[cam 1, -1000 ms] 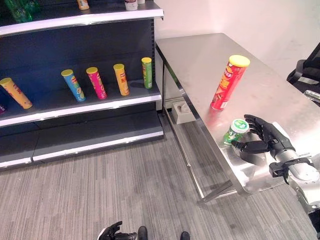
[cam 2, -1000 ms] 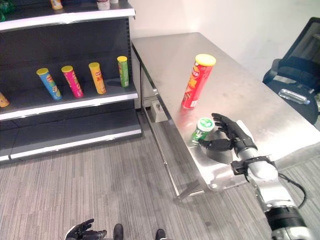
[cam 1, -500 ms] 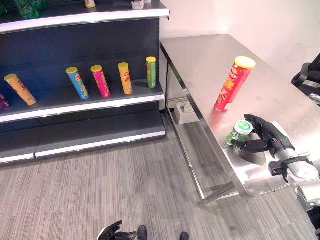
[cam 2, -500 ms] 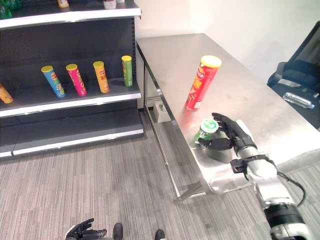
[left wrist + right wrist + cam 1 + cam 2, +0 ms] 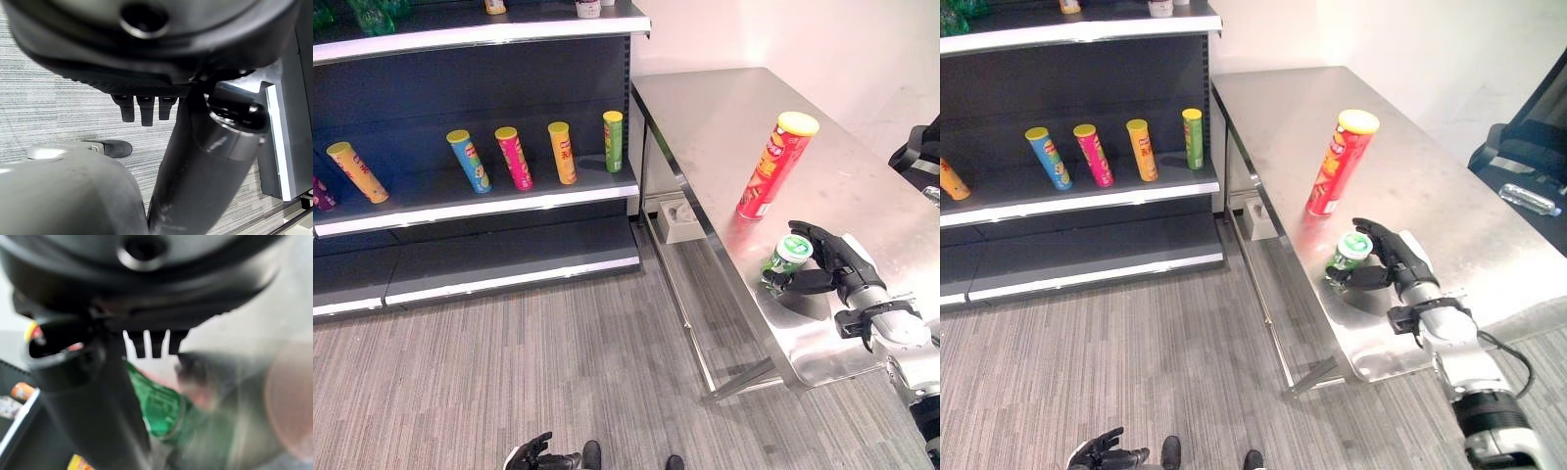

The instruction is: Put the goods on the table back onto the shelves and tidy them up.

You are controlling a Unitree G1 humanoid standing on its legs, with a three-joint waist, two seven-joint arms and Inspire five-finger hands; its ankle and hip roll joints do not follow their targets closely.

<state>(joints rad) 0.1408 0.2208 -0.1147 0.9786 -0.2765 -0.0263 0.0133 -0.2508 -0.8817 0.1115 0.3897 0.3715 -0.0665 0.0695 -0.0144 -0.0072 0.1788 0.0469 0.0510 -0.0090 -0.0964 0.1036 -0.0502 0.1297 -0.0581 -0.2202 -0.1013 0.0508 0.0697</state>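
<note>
Green can: short green can (image 5: pixel 786 259) with a pale lid stands near the table's front edge, right between the right hand's open fingers and thumb.
Right hand: right hand (image 5: pixel 837 269) is open around it, fingers behind, thumb in front, not yet closed on the can.
Red tube: tall red tube (image 5: pixel 771 165) with yellow lid, upright, just beyond the can.
Table: steel table (image 5: pixel 724 117), beside the shelves.
Shelves: several tubes (image 5: pixel 517 159) lined up on the middle shelf (image 5: pixel 489 206).
Left hand: left hand (image 5: pixel 533 455) hangs low over the floor, fingers loosely curled, holding nothing.
</note>
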